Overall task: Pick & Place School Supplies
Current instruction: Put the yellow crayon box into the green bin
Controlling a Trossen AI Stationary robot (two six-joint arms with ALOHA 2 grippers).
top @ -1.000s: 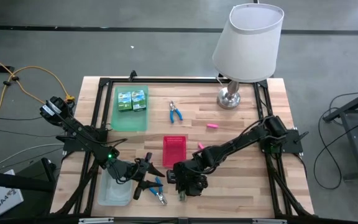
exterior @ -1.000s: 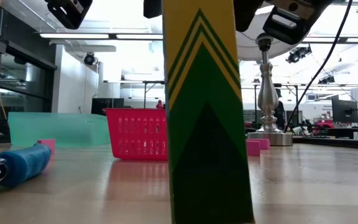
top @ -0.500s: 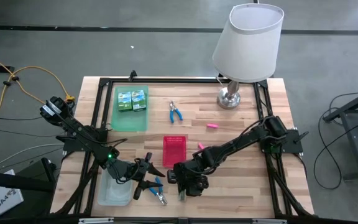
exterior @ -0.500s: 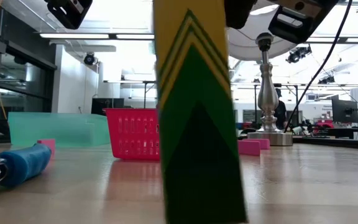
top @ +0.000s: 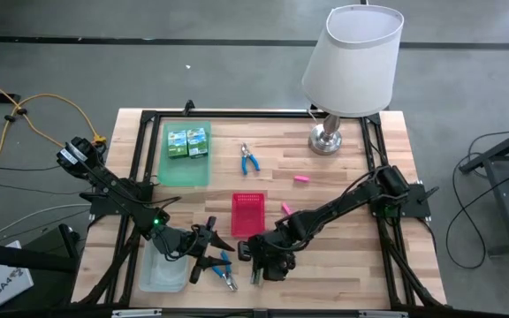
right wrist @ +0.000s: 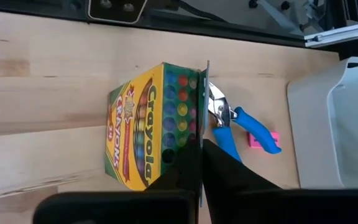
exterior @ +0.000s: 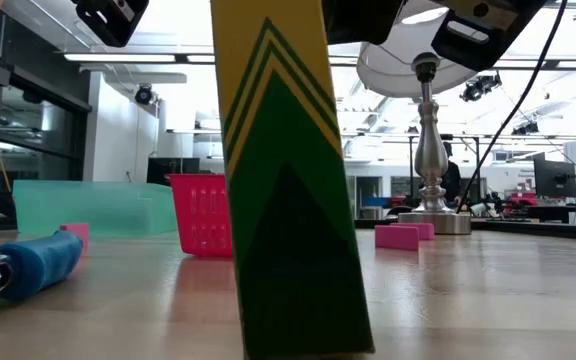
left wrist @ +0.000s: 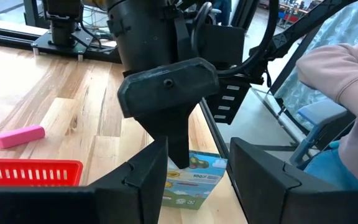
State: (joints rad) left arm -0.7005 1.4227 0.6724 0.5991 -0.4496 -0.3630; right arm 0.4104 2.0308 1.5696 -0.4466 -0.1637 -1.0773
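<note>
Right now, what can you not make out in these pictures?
Low view: top of the crayon box, cut off by the upper edge.
High view: how the right gripper holds the box, hidden under its wrist.
High view: print on two boxes in the green tray, too small.

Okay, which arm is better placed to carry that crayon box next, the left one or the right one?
The right. Its gripper is already shut on the crayon box near the table's front edge. The left gripper sits open beside it, near the blue-handled tool, holding nothing.
</note>
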